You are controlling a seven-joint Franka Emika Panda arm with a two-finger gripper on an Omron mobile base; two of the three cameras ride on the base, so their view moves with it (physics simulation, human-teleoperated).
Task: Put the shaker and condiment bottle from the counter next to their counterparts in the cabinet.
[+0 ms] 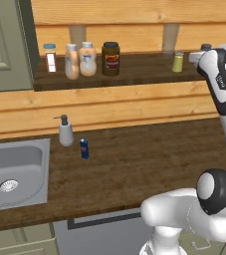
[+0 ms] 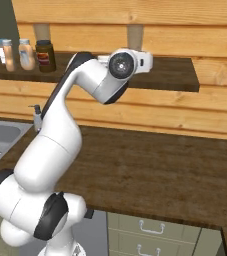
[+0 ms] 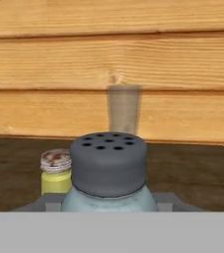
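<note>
In the hand view, the shaker [image 3: 108,173] sits closest to the lens at the lower centre of the frame: a pale blue-green see-through body under a broad grey cap dotted with a ring of small holes. It stands upright, and grey gripper parts show low on either side of its body. From that I judge the gripper [image 3: 108,206] is pinching the shaker; the fingertips themselves are cut off at the bottom edge.

Just left of it and a little further back stands the yellow-green shaker [image 3: 56,174], its match, with a whitish top marked reddish-brown. The two look near each other, though I cannot tell whether they touch. Holding the shaker upright and level with the shelf suits a set-down beside its twin, which seems to be the step in hand.

In the left base view the arm reaches up at the right edge of the frame, with the hand at the dark shelf of the cabinet [image 1: 134,74] and the yellow-green shaker [image 1: 178,62] just to its left. Low on the counter [image 1: 144,159], left of centre, stand a grey pump dispenser [image 1: 65,131] and a small blue can [image 1: 84,148], beside the sink [image 1: 15,172].

Further back, on the upper left of the shelf, two peach-orange bottles [image 1: 79,60] stand side by side next to a dark brown jar [image 1: 110,59], so the condiment bottle appears to be placed already. Pale wooden boards close the view behind.
</note>
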